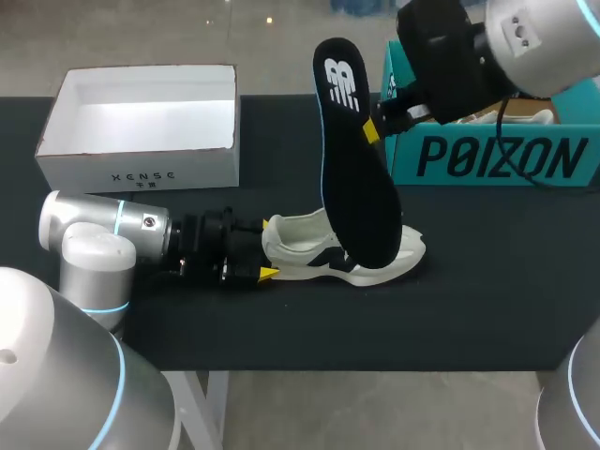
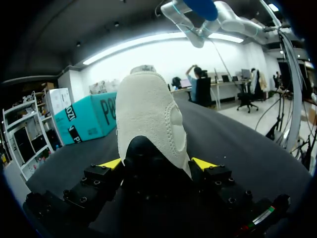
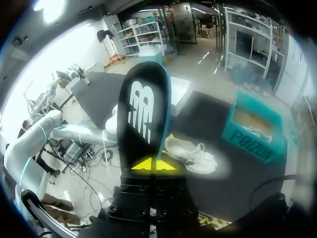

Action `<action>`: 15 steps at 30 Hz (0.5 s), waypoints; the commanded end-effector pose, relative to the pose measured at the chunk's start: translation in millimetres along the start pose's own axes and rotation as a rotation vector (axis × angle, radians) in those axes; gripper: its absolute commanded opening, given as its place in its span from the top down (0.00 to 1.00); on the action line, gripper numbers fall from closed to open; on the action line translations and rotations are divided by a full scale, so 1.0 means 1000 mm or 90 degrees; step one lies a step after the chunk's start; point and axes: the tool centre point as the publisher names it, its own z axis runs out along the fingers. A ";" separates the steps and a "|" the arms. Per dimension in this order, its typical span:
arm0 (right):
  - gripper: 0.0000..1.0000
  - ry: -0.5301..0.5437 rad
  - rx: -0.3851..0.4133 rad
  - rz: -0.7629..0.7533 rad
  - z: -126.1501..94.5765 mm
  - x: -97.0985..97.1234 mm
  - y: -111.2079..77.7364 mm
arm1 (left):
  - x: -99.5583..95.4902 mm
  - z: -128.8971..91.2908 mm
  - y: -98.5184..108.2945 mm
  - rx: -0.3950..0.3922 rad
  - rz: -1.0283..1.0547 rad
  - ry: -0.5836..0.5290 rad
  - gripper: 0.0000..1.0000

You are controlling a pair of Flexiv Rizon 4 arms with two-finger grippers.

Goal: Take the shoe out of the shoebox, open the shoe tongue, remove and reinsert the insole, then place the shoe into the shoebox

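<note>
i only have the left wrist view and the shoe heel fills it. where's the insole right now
Observer: Out of the shoe. The right tool holds the insole on end above it.
Operator: which way does the logo end point
Observer: Up, away from the shoe. The plain end hangs down toward it.
Operator: any box besides the teal one
Observer: Yes, a white box stands open on the table, beyond the left arm, apart from the shoe.
</note>
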 end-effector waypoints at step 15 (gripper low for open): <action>1.00 -0.002 -0.031 -0.004 -0.013 -0.007 0.013 | 0.002 0.001 0.002 0.000 0.001 -0.002 1.00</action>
